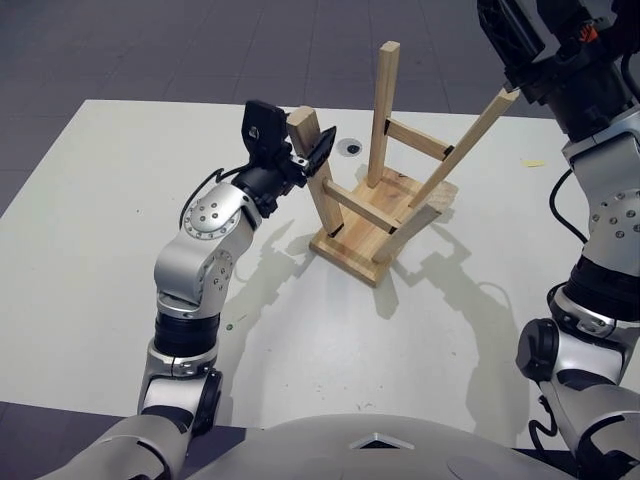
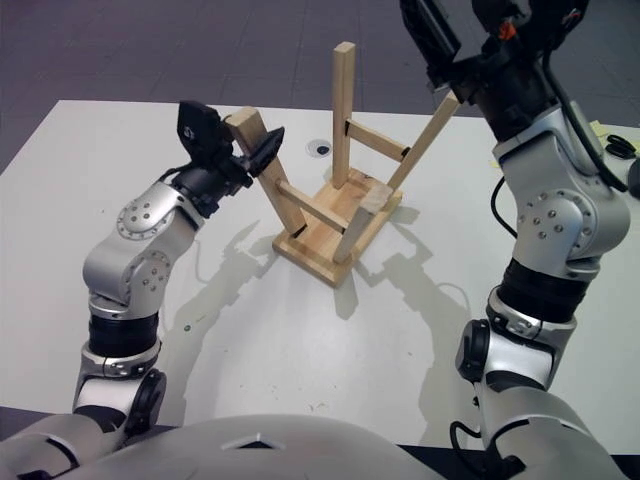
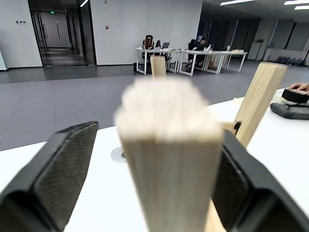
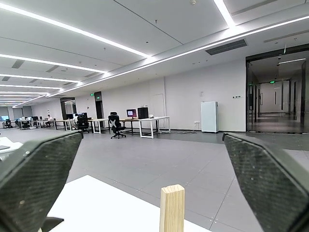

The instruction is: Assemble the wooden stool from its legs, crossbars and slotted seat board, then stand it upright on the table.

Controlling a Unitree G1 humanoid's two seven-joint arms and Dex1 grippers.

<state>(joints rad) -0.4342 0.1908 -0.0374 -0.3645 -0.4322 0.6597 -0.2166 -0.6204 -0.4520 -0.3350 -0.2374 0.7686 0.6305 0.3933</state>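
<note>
On my left side, my left pincer (image 1: 303, 150) is spread open around the top end of the nearest leg (image 1: 325, 195). That leg end sits between my pads (image 3: 63, 169), with a clear gap at one of them, so nothing is clenched yet. Below and beside that pincer the stool (image 1: 375, 215) sits upside down, its seat board (image 1: 350, 250) on the counter (image 1: 120, 200) and its legs pointing up. It looks like plain light wood: stiff and dry, not slippery, and light enough to lift by its legs. I expect the slotted joints to be the weak spot, since a twist could pull a leg free. I would take hold low on two opposite legs, close to the crossbars, and turn both together. I count one seat board and two crossbars, one (image 1: 365, 205) just below my left pincer and one (image 1: 418, 140) towards my right pincer. There are four legs: the near one, a tall one (image 1: 384, 110) between my pincers, a slanted one (image 1: 470, 140), and a foreshortened one (image 1: 410, 235) that I make out less surely. My right pincer (image 2: 455, 80) hangs released, wide open, just above the slanted leg's end.
</note>
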